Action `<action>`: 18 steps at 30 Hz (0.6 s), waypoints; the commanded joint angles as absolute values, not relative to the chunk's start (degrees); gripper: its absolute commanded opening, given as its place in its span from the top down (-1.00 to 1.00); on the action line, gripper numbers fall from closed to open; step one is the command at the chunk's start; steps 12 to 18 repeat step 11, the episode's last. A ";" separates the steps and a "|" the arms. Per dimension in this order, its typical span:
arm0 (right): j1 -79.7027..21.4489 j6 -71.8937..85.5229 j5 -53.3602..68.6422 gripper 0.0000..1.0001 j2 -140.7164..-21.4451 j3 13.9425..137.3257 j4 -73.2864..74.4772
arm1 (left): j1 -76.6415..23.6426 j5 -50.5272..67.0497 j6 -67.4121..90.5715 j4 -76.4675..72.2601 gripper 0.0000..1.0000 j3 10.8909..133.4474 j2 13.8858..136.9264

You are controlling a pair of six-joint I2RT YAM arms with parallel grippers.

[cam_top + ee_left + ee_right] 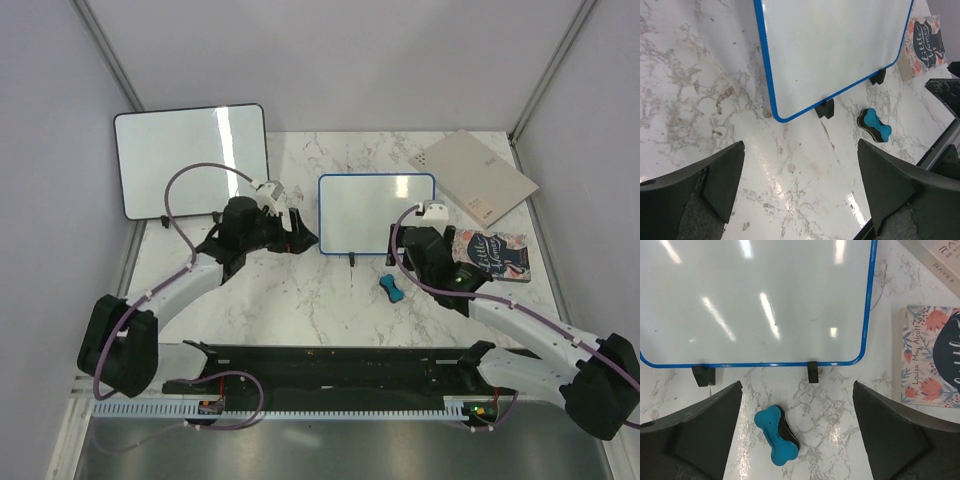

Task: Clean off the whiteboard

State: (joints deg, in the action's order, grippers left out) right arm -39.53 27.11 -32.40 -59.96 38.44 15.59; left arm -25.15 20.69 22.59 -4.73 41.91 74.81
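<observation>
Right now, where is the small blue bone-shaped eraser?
Top view: the eraser lies right of centre on the marble table, in front of the blue-framed whiteboard.

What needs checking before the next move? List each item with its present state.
1. Left gripper open and empty: ok.
2. Right gripper open and empty: ok.
3. Eraser lying free on the table, in front of the whiteboard and touching nothing else: ok.
4. Whiteboard resting on both black feet: ok.
5. Whiteboard surface clean: cannot tell. No clear writing shows, but glare covers parts of it.
6. Book apart from the eraser, off to the right: ok.
</observation>
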 commanded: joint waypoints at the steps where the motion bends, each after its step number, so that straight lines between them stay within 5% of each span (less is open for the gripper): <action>1: -39.64 24.52 -37.70 -0.96 -55.47 42.01 16.61 | -24.26 17.15 21.98 -0.36 -0.99 40.96 69.00; 18: -38.32 23.91 -42.54 -0.96 -54.57 38.15 12.22 | -24.00 13.98 18.37 0.26 -0.99 37.00 63.55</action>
